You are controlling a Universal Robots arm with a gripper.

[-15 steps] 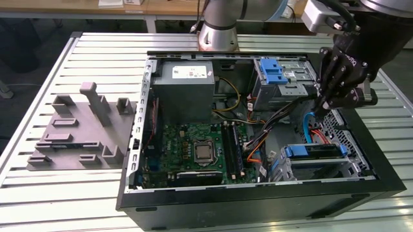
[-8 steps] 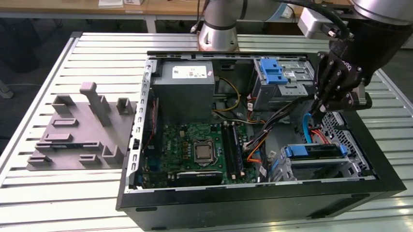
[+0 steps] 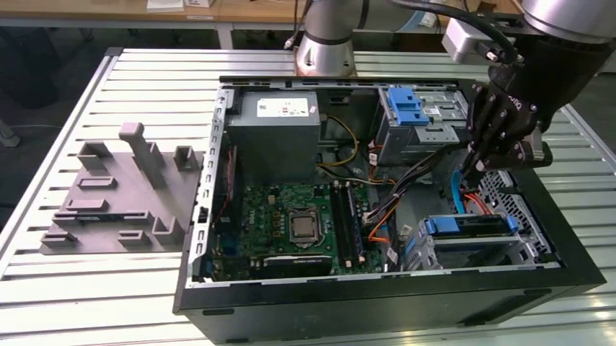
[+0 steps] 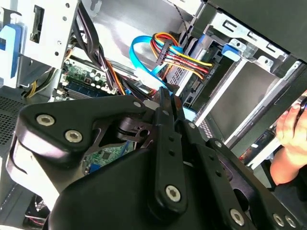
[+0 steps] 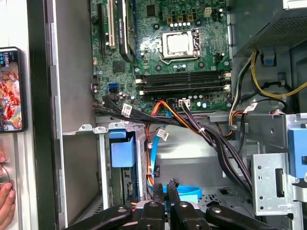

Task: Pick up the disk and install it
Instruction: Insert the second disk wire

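The hand [image 3: 474, 169] hangs closed and empty inside the case [image 3: 385, 306], near its side wall, above the seated disk [image 3: 472, 225]

We've got the open computer case [image 3: 385, 303] sitting on the worktop [image 3: 97, 288], with a moulded holder tray [image 3: 125, 194] off to the exterior view's left of it. Inside, the motherboard [image 3: 288, 223] lies on the case floor, the power supply box [image 3: 279, 137] behind it, and the disk [image 3: 472, 225] sits in its cage at the exterior view's right, with the claw [image 3: 474, 169] hanging just above.
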